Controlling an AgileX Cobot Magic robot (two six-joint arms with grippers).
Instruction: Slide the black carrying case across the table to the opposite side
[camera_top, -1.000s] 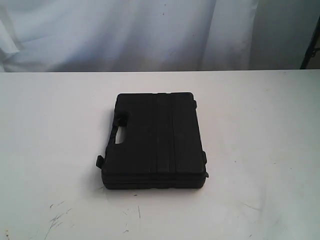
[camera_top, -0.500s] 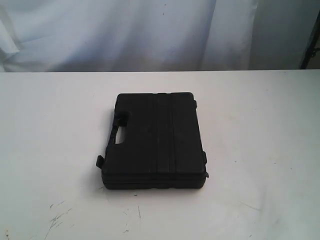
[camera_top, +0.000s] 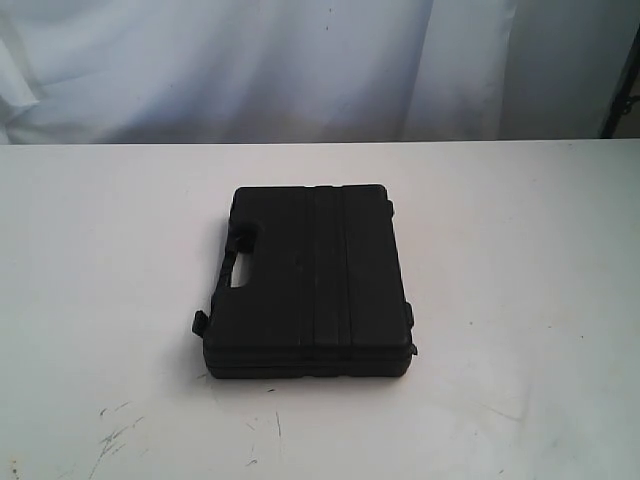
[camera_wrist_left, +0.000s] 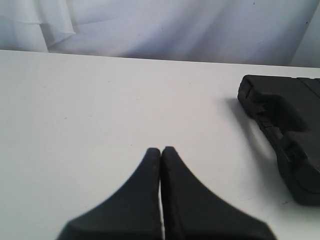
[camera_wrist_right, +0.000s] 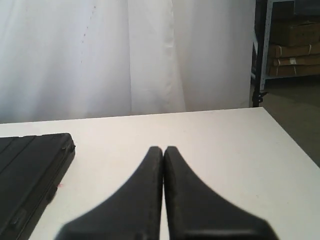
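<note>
The slide has not begun, by my reading. The case (camera_top: 310, 280) lies flat and closed near the middle of the worktop (camera_top: 520, 250), and neither arm shows in the exterior view. The left tool (camera_wrist_left: 161, 150) has its fingers pressed together on nothing and hangs over bare worktop, well apart from the case. The right tool (camera_wrist_right: 163, 149) is likewise pressed together and empty, off on the other side, with the case's corner near but not touching.

The case's long axis runs from the near edge toward the far edge in the exterior view, turned slightly off square. Its ribs (camera_top: 328, 270) follow that axis. The handle (camera_top: 238, 262), a cut-out in one long side, faces the left arm; the plain long side faces the right arm.

The step in hand looks like the approach. Next, I judge, one tool must come down low beside a long side and bear against it near its middle, since a push off centre would likely spin the case instead of sliding it. The pictures do not show which side counts as opposite.
</note>
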